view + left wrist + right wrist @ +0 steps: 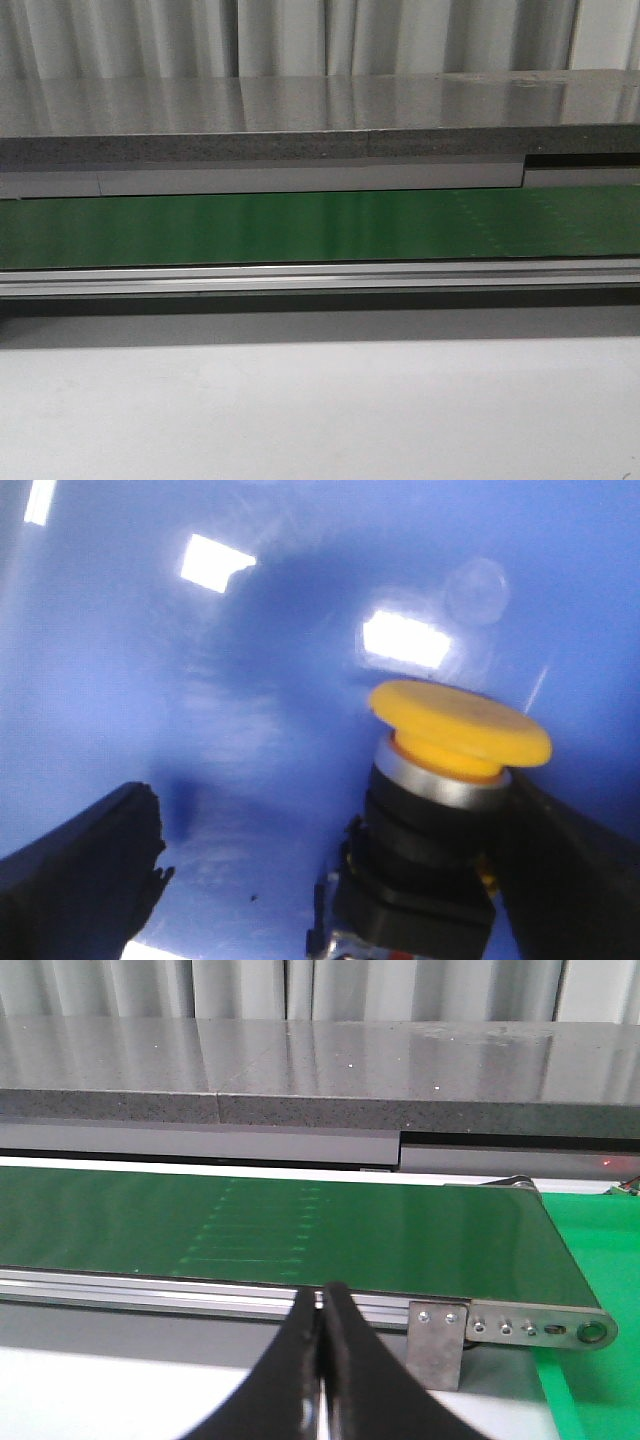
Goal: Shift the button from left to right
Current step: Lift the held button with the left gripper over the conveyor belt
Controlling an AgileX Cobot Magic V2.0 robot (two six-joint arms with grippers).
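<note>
In the left wrist view the button (455, 780) stands on a blue surface (200, 710). It has a round yellow-orange cap (460, 725), a silver ring and a black blocky body. My left gripper (335, 815) is open around it. One finger (570, 870) is against the button's side and the other finger (80, 870) is well apart from it. My right gripper (322, 1295) is shut and empty, in front of the green conveyor belt (300, 1230). Neither gripper nor the button shows in the front view.
The green conveyor belt (320, 225) runs across the front view, with an aluminium rail (320, 278) along its near side and a grey stone ledge (300, 125) behind. A white table top (320, 410) lies in front. The belt's end roller bracket (530, 1325) shows in the right wrist view.
</note>
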